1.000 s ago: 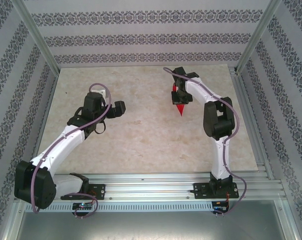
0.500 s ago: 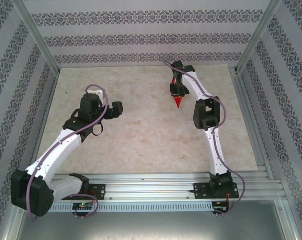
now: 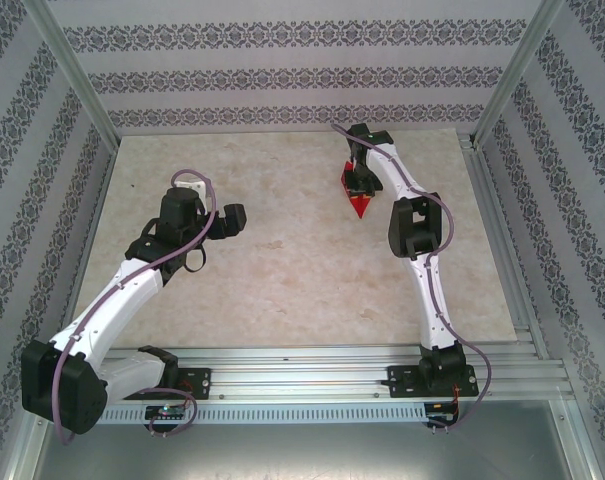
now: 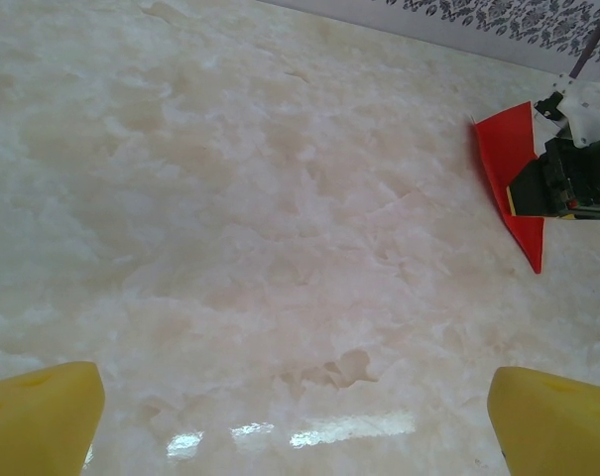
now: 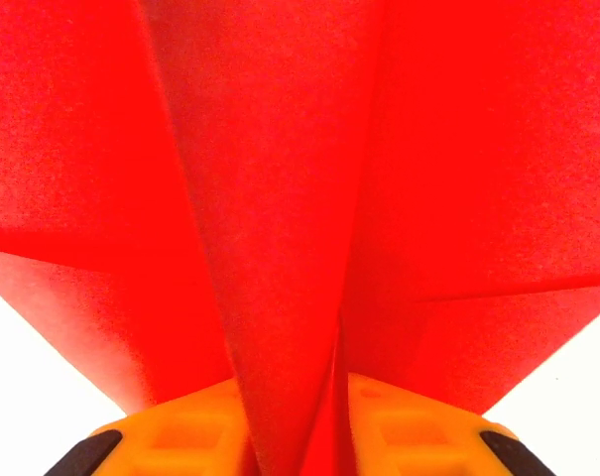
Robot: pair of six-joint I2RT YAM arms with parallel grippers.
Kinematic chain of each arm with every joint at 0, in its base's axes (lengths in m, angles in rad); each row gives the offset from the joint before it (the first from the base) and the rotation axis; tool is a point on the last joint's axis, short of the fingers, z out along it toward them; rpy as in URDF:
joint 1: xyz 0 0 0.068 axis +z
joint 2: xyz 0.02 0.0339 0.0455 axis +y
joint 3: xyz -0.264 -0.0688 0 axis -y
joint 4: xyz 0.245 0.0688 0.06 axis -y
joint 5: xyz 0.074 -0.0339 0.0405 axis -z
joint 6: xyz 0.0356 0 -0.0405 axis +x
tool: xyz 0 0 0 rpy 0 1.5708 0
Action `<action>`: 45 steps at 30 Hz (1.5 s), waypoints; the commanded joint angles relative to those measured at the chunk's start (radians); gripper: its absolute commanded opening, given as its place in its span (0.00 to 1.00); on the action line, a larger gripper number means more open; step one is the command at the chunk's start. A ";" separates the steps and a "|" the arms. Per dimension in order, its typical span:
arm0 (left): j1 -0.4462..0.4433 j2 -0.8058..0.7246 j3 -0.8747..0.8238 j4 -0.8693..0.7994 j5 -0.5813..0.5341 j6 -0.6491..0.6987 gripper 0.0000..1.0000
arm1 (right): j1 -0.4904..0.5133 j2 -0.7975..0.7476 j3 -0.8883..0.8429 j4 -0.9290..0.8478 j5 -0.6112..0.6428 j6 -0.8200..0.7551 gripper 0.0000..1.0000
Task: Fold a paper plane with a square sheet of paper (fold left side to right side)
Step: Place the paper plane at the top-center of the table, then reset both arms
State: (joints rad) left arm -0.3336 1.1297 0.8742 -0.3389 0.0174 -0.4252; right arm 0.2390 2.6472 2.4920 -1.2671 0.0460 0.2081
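Looking at the top view, we see the right arm (image 3: 422, 260) stretched out toward about 1 o'clock on the marbled beige worktop (image 3: 282, 290). The right gripper (image 3: 357, 183) is pointed down over the paper plane (image 3: 361, 206). The plane is a small red wedge, its nose toward 6 o'clock and its wide end up under the gripper. It sits well in from the worktop's far and right edges.

In the right wrist view the plane (image 5: 280, 149) is right up against the lens. It shows as red creased panels with a centre fold running down to 6 o'clock. That fold passes between the two orange fingers (image 5: 180, 441) of the right gripper (image 5: 295, 441), one on each side, with only a narrow gap and the paper filling it. We cannot tell whether they are pinching the fold or just standing beside it.

The left arm (image 3: 122, 290) angles in from the 7 o'clock corner, and the left gripper (image 3: 214, 240) hangs over the worktop at roughly 9 o'clock, well apart from the plane. In the left wrist view its yellow fingers (image 4: 37, 416) sit at the two bottom corners, spread wide, with just bare worktop (image 4: 230, 198) between them. The left gripper (image 4: 300, 426) holds nothing.

The same view catches the plane (image 4: 508, 164) at 2 o'clock in frame, with its narrow tip low toward 5 o'clock. The right gripper (image 4: 567, 183) is at its right edge, black with a yellow strip. We cannot make out from here whether the tip rests on the worktop.
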 commanded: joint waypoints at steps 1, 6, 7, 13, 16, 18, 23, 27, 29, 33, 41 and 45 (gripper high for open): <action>0.015 0.008 -0.001 -0.015 0.013 0.021 1.00 | -0.013 0.024 0.033 -0.026 -0.011 -0.011 0.25; 0.016 0.014 0.016 -0.017 0.015 0.027 1.00 | -0.011 -0.018 0.029 -0.028 -0.005 -0.010 0.27; 0.015 0.016 0.019 -0.017 0.015 0.028 1.00 | -0.010 -0.038 0.021 -0.029 -0.001 -0.014 0.28; 0.015 0.025 0.034 -0.018 0.018 0.028 1.00 | 0.005 -0.182 -0.080 -0.020 0.007 -0.020 0.37; 0.015 0.023 0.043 -0.024 0.025 0.028 1.00 | 0.023 -0.273 -0.157 -0.026 0.027 -0.022 0.39; 0.015 0.016 0.045 -0.029 0.019 0.029 1.00 | 0.035 -0.343 -0.223 -0.017 0.031 -0.021 0.40; 0.015 -0.017 0.037 -0.019 -0.051 0.030 1.00 | 0.047 -0.606 -0.509 0.108 0.046 -0.016 0.42; 0.017 -0.048 0.020 0.015 -0.187 0.034 1.00 | 0.030 -0.860 -0.781 0.272 0.088 -0.027 0.46; 0.018 -0.061 0.004 0.045 -0.271 0.042 1.00 | 0.014 -0.976 -0.917 0.369 0.108 -0.039 0.49; 0.019 -0.066 -0.045 0.170 -0.456 0.104 1.00 | -0.037 -1.188 -1.208 0.598 0.105 -0.050 0.55; 0.035 0.011 -0.196 0.504 -0.707 0.327 1.00 | -0.168 -1.444 -1.679 1.134 0.160 -0.065 0.98; 0.051 0.060 -0.233 0.553 -0.723 0.364 1.00 | -0.212 -1.432 -1.851 1.407 0.213 -0.100 0.98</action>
State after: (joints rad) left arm -0.3016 1.1713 0.6613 0.0818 -0.6273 -0.1490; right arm 0.0502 1.2144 0.7338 -0.1932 0.1959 0.1417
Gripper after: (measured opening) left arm 0.998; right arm 0.980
